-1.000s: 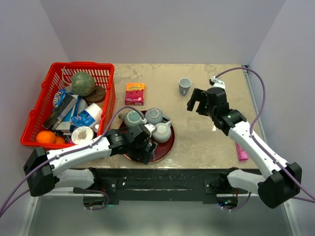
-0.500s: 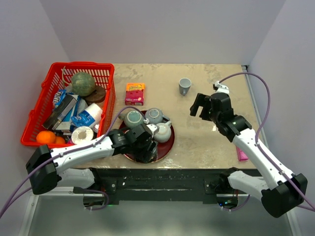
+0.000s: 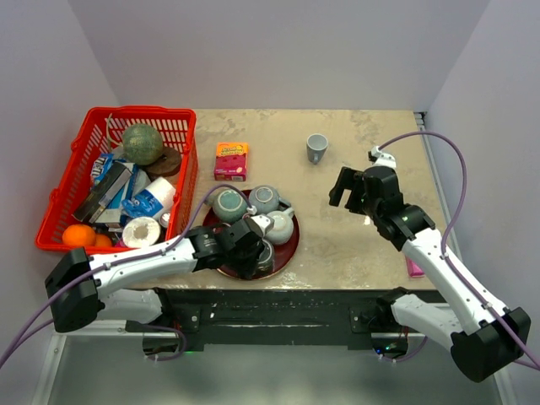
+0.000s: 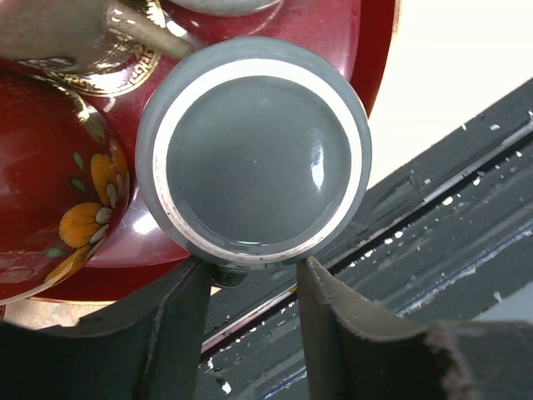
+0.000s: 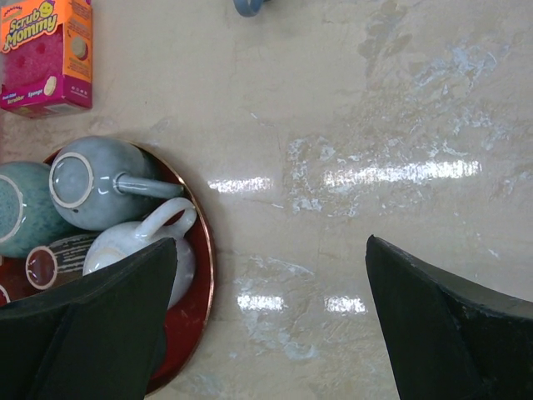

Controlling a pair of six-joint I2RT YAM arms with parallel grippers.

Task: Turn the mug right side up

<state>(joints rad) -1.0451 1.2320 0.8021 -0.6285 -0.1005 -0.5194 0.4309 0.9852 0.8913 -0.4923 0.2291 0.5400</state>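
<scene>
A grey mug (image 4: 254,150) stands upside down, base up with a pale ring, at the near edge of the red tray (image 4: 373,50). From above, the mug (image 3: 264,256) shows partly under my left gripper (image 3: 251,256). In the left wrist view my left gripper (image 4: 250,271) has its jaws partly narrowed either side of the mug's dark handle stub (image 4: 225,273). The left finger touches the stub; a gap remains at the right finger. The fingertips are hidden behind the mug. My right gripper (image 3: 342,187) (image 5: 271,242) hangs wide open over bare table, right of the tray.
On the tray (image 3: 291,246) stand two grey-green mugs (image 3: 228,202) (image 3: 263,198) and a white one (image 3: 278,226). A small upright cup (image 3: 316,148) is at the back. The sponge box (image 3: 230,160), red basket (image 3: 101,118) and pink item (image 3: 413,263) lie around. The table's front edge is just below the tray.
My left gripper has slid onto the mug at the tray's near edge and its jaws have narrowed. The right arm has drawn back toward the right, still open.
</scene>
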